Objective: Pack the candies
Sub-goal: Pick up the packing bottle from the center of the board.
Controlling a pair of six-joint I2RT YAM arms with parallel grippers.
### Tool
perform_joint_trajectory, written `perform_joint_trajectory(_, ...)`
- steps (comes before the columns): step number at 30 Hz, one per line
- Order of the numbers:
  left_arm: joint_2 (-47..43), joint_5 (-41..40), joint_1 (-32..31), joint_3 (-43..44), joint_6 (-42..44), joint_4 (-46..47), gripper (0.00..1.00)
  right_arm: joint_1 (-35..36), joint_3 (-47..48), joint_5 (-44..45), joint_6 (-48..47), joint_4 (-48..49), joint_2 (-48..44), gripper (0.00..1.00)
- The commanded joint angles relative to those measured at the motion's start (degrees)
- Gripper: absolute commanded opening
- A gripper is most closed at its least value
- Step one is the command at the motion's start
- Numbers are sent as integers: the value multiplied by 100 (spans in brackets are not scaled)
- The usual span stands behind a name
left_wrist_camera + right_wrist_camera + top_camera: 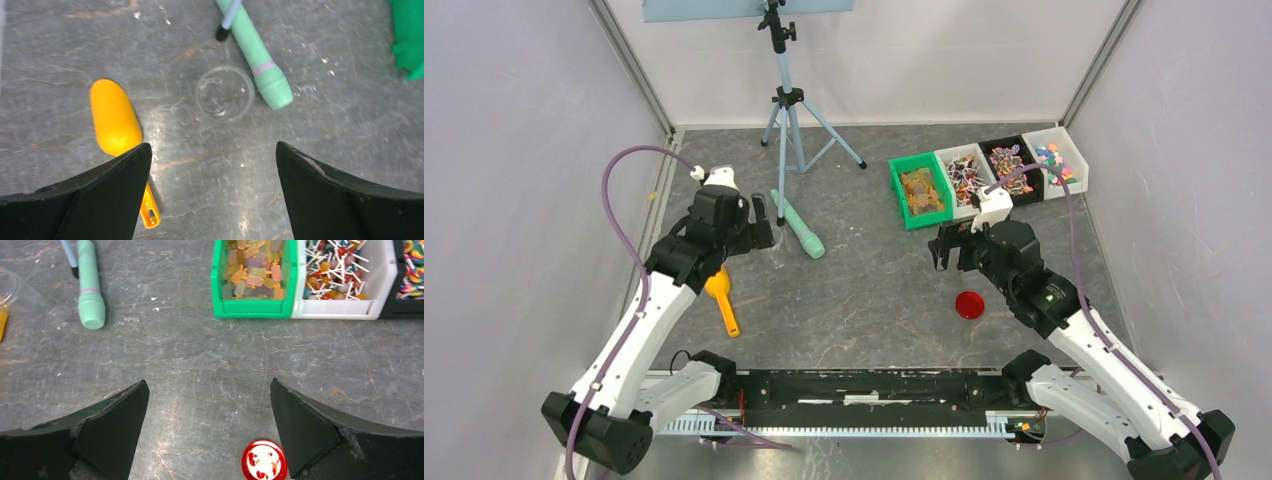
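Left gripper (212, 155) and right gripper (209, 390) are held spread, empty. Candies (1009, 160) are kept in far-right bins (894, 187); clear cup (224, 93), green torch (260, 60), orange scoop (115, 120), red lid (264, 461) and tripod (786, 110) are scattered across the scratched grey table (864, 300)

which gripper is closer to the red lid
Right. The right gripper hovers, open, just past the red lid; the left gripper is far off on the other side, by the orange scoop.
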Motion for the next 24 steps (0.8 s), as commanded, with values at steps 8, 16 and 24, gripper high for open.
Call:
perform_joint_trajectory(8, 1610, -29, 72, 857, -139, 668, 100, -5, -411, -975, -625, 993, -581, 98)
perform_joint_trajectory(16, 2556, -391, 80, 981, 240, 619, 100, -2, -372, -1028, -799, 976, -640, 98)
perform_joint_trajectory(24, 3195, -414, 86, 991, 327, 666, 96, -4, -361, -947, -918, 889, -738, 98)
